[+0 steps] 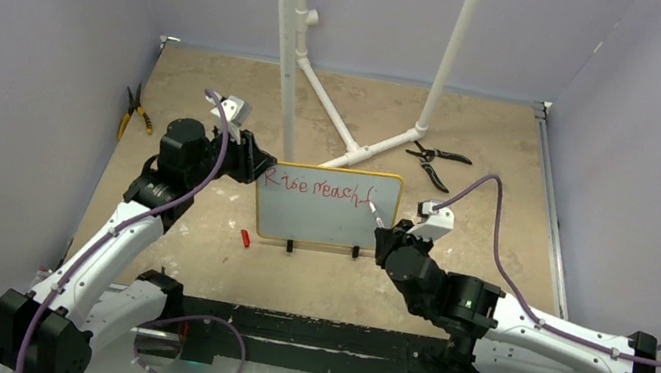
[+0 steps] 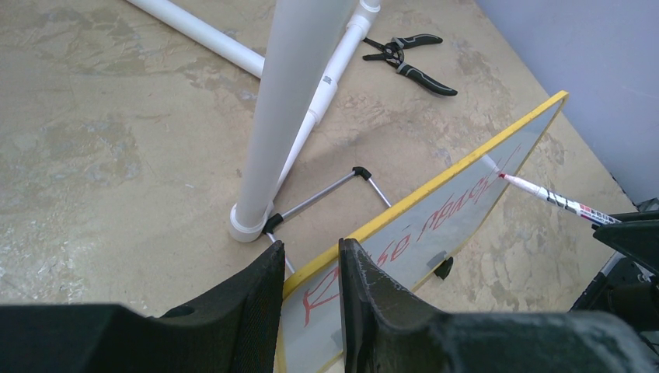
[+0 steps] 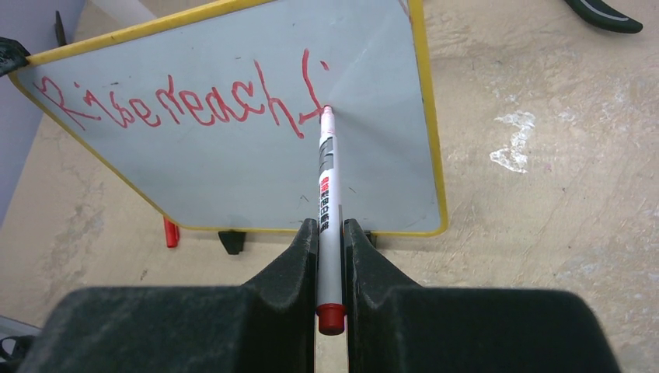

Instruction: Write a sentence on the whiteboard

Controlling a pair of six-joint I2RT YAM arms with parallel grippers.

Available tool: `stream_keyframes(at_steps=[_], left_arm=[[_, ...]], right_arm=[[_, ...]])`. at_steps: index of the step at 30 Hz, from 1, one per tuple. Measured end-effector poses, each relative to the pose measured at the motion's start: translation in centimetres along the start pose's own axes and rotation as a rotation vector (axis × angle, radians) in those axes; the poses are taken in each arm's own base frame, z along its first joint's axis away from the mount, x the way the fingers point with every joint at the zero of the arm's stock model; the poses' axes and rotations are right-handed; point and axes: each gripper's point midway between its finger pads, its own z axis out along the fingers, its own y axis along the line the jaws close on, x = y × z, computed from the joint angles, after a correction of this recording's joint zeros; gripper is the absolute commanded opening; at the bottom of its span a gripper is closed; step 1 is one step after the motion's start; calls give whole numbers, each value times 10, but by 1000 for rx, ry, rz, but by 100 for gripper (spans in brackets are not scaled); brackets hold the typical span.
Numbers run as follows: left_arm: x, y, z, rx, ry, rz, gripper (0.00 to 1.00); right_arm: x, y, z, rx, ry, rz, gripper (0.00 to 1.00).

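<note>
My right gripper [image 3: 330,231] clamps the marker [image 3: 327,183], long axis straight ahead, tip touching the whiteboard [image 3: 233,179] at the right end of the sentence [image 3: 203,109]; my left gripper [image 2: 311,268] pinches its edge

The whiteboard [image 1: 326,216] has a smooth, slightly glossy white face inside a thin yellow plastic-looking frame. Under it the desk [image 1: 310,283] is matt, mottled beige, stone-like and scuffed. Behind the whiteboard the pipes [image 1: 286,37] look like smooth white plastic. The marker [image 3: 329,194] touching the whiteboard has a glossy plastic barrel; the right pincer [image 3: 330,233] is matt, grainy black plastic.
</note>
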Motion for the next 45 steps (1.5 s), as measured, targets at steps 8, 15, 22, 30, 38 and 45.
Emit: stream_keyframes(at_steps=[8,15,22,30,38,45], left_arm=[[0,0,0,1,1,0,30],[0,0,0,1,1,0,30],[0,0,0,1,1,0,30],[0,0,0,1,1,0,30],[0,0,0,2,0,0,30],[0,0,0,2,1,0,30]], right_arm=[[-18,1,-7,-28,-43,48,0],[-9,-1,-1,4,-31,4,0],[-7,0,0,0,-25,-4,0],[0,-2,-1,1,3,0,0],[4,-9,-3,25,17,3,0],[-1,-9,-3,30,6,-3,0]])
